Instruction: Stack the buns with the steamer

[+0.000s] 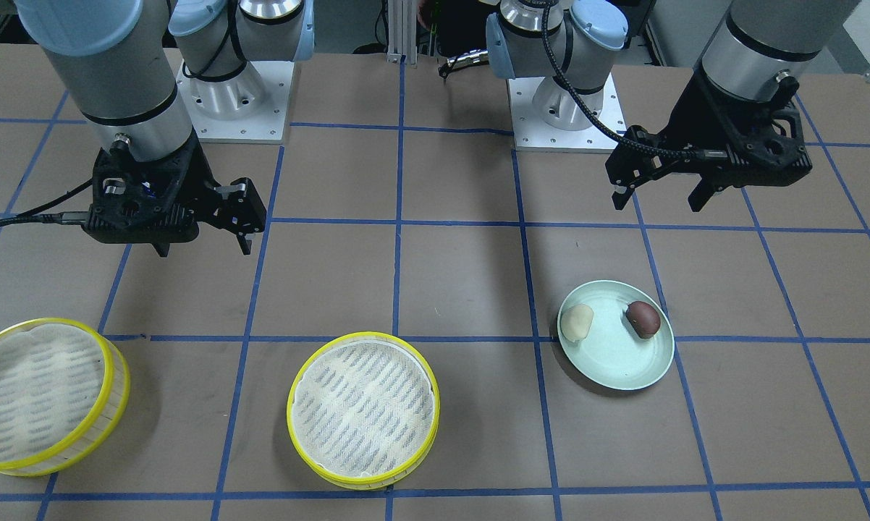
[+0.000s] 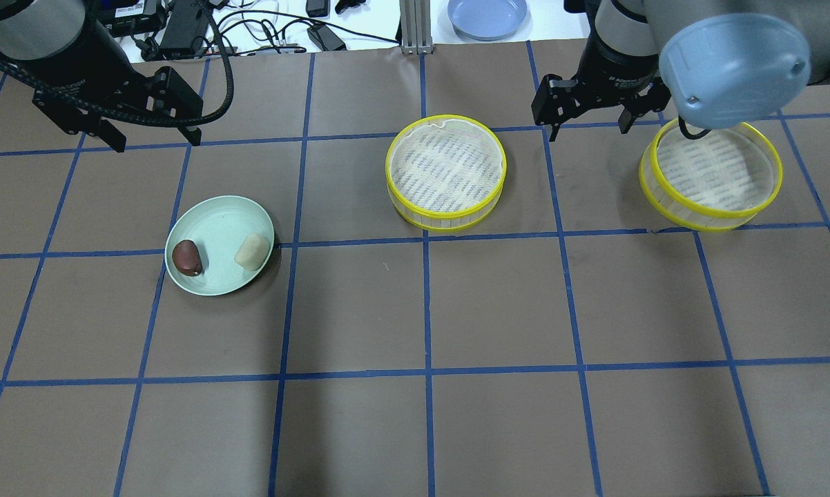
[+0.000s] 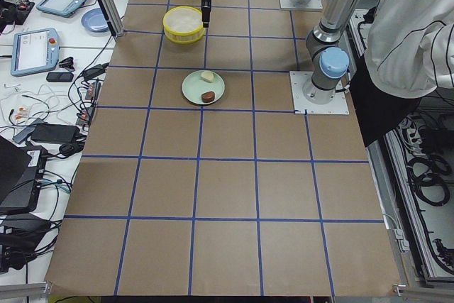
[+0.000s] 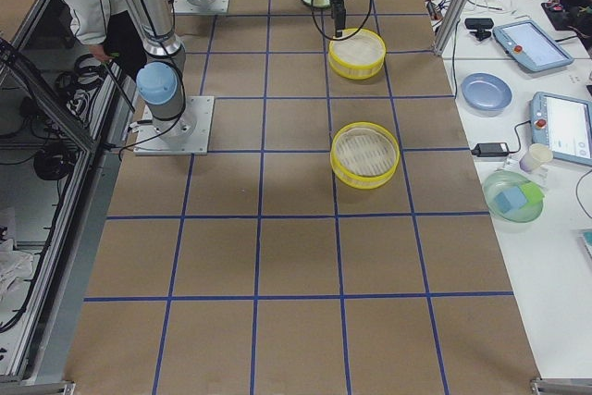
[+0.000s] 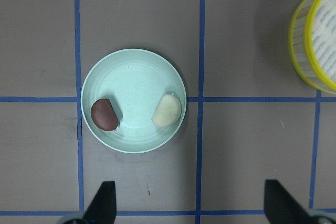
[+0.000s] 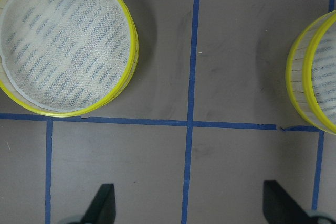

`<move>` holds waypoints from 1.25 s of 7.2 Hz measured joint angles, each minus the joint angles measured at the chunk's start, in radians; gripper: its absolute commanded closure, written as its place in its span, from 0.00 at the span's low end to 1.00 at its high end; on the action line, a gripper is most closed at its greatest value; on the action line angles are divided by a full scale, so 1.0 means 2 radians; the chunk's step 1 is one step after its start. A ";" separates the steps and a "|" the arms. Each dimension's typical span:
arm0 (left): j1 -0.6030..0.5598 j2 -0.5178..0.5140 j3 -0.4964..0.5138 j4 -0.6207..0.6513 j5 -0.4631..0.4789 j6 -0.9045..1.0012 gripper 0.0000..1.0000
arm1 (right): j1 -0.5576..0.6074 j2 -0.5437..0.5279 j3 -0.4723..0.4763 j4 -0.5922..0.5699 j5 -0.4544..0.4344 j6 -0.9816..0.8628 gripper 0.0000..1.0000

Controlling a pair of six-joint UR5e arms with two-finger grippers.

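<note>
Table: you are looking at a flat table (image 2: 456, 310) covered in brown paper, with blue tape lines (image 2: 425, 310) running across it in a grid.
Robot's left: a pale green round plate (image 2: 216, 219) is sitting over one tape line.
Centre: a round shallow steamer tray with a yellow rim and white mesh liner (image 2: 445, 172) is resting flat.
Robot's right: a second tray of the same kind (image 2: 715, 181) is lying well apart from the first.

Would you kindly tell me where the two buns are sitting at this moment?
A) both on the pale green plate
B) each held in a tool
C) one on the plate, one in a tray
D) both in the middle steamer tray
A: the cream-white bun and the dark reddish-brown bun both lie on the pale green plate, apart from each other.
</note>
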 measured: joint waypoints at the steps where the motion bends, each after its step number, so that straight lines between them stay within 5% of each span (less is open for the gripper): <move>1: 0.000 0.001 0.000 0.000 0.000 0.000 0.00 | 0.000 0.000 0.000 0.000 0.000 0.000 0.00; 4: 0.010 -0.002 -0.001 -0.007 0.000 0.001 0.00 | -0.012 0.006 -0.002 -0.016 0.004 -0.032 0.00; 7: 0.034 -0.026 -0.045 0.026 -0.006 0.043 0.00 | -0.130 0.038 -0.010 -0.029 0.008 -0.162 0.00; 9: 0.039 -0.063 -0.098 0.111 -0.007 0.068 0.02 | -0.203 0.097 -0.022 -0.104 0.006 -0.269 0.01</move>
